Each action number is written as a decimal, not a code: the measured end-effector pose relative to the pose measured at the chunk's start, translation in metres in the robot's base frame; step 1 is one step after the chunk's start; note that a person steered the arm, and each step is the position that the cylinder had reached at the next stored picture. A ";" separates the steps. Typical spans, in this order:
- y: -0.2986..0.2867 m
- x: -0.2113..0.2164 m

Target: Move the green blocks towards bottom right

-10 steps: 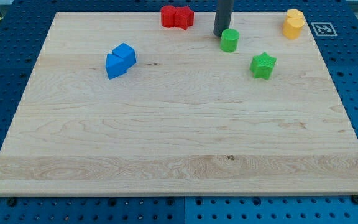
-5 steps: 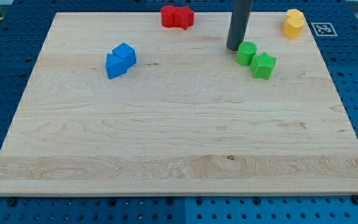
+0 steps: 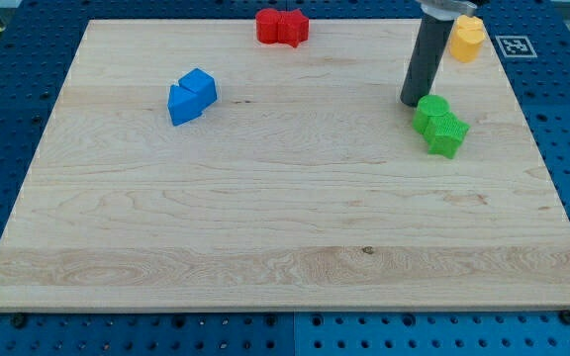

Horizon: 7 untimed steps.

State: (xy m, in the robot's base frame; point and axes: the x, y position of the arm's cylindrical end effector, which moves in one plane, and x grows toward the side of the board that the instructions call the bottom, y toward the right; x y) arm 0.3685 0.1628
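Note:
A green round block [image 3: 429, 113] and a green star-shaped block [image 3: 447, 133] lie touching each other at the view's right, in the upper half of the wooden board [image 3: 265, 227]. The star sits just below and right of the round one. My tip [image 3: 413, 102] rests against the upper left side of the green round block. The rod rises toward the view's top edge.
Two blue blocks [image 3: 191, 96] sit together at the upper left. Two red blocks [image 3: 282, 27] sit together at the top centre. Two yellow blocks [image 3: 466, 40] stand at the top right, partly behind the rod. A marker tag [image 3: 516, 45] lies off the board's top right corner.
My tip moved down and to the right, pushing the green round block into the green star, and both green blocks slid further toward the lower right.

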 end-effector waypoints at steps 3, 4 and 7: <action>0.026 0.051; 0.042 0.070; 0.064 0.124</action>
State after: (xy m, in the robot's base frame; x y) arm 0.4921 0.2266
